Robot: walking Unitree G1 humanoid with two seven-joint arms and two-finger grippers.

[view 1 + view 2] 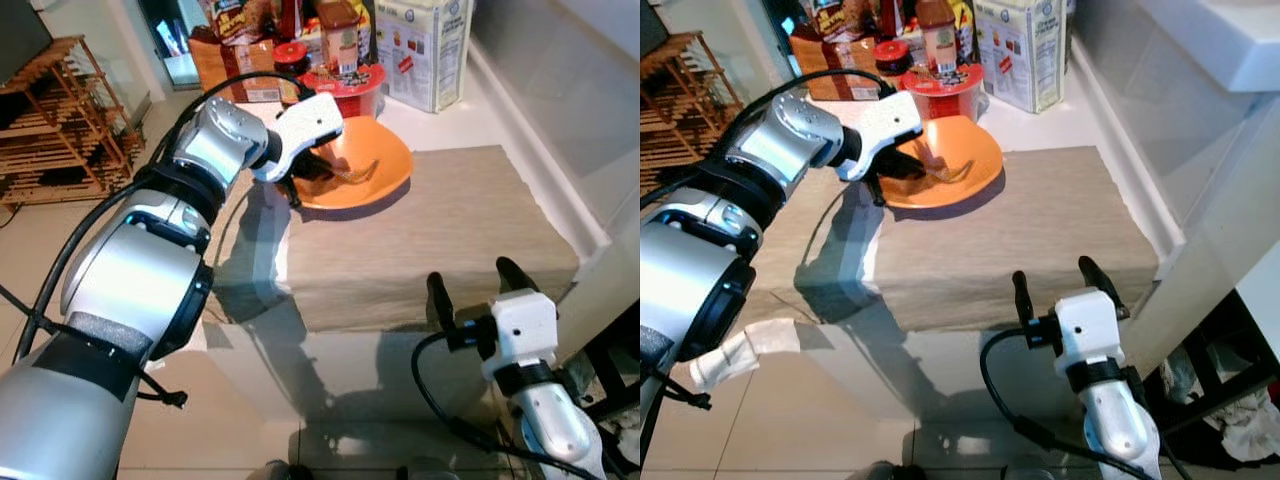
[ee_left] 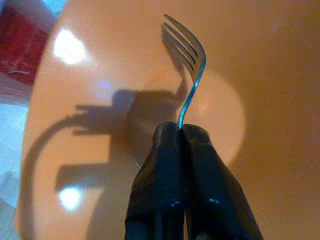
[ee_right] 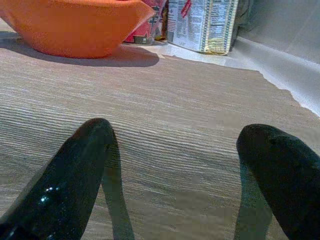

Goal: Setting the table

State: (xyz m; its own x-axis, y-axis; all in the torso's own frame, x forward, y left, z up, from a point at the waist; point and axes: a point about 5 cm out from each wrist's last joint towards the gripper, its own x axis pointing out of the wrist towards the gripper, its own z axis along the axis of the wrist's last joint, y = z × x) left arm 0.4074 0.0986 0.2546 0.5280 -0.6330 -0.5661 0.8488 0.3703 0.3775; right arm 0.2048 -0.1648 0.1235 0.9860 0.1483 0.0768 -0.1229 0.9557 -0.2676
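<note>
Left wrist view: left hand (image 2: 181, 131) clamps a fork (image 2: 190, 70) over the orange bowl (image 1: 385, 160); right hand (image 1: 480, 285) gapes empty above the placemat (image 1: 450, 230).

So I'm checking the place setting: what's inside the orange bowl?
A fork, pinched between the shut fingers of the left gripper over the orange bowl. The gripper covers part of the bowl's inside; the right gripper waits open nearby.

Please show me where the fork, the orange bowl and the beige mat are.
fork (image 2: 192, 75), left wrist view, on its neck.
orange bowl (image 1: 385, 160), left eye view, on its inner wall.
beige mat (image 1: 1040, 230), right eye view, on its middle.
</note>
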